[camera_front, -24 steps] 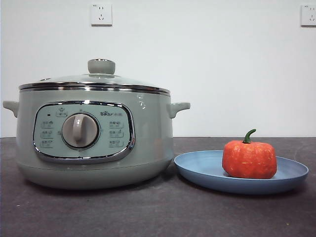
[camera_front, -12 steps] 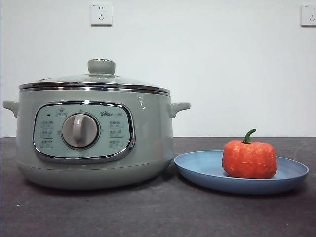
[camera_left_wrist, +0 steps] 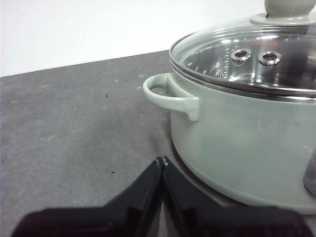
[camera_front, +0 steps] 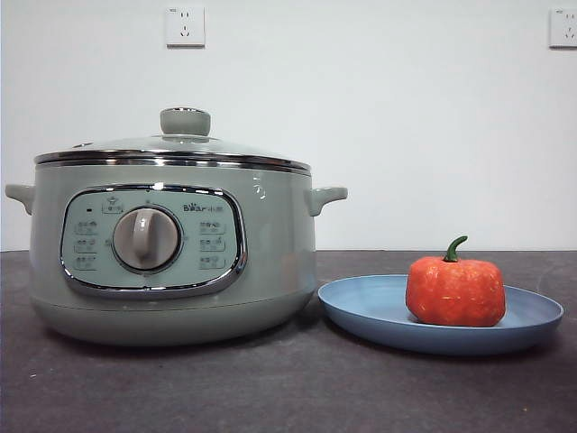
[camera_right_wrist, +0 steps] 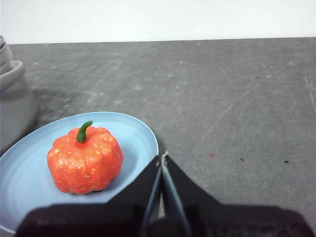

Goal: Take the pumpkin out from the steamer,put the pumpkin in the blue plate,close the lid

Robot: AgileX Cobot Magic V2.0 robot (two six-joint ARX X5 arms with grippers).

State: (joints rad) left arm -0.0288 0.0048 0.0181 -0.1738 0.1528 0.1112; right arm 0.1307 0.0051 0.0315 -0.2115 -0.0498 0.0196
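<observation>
The orange-red pumpkin (camera_front: 455,290) (camera_right_wrist: 85,160) with its green stem sits upright in the blue plate (camera_front: 361,305) (camera_right_wrist: 133,133), to the right of the steamer (camera_front: 171,253) (camera_left_wrist: 247,143). The glass lid (camera_front: 171,144) (camera_left_wrist: 256,54) rests flat on the steamer's chrome rim, knob up. My left gripper (camera_left_wrist: 162,160) is shut and holds nothing, low beside the steamer's side handle (camera_left_wrist: 170,96). Just off the plate's rim, a little apart from the pumpkin, my right gripper (camera_right_wrist: 163,157) is shut and holds nothing. Neither arm shows in the front view.
The dark grey table (camera_front: 288,388) runs to a white wall with two sockets (camera_front: 185,26). The steamer's other handle (camera_right_wrist: 11,74) shows at the edge of the right wrist view.
</observation>
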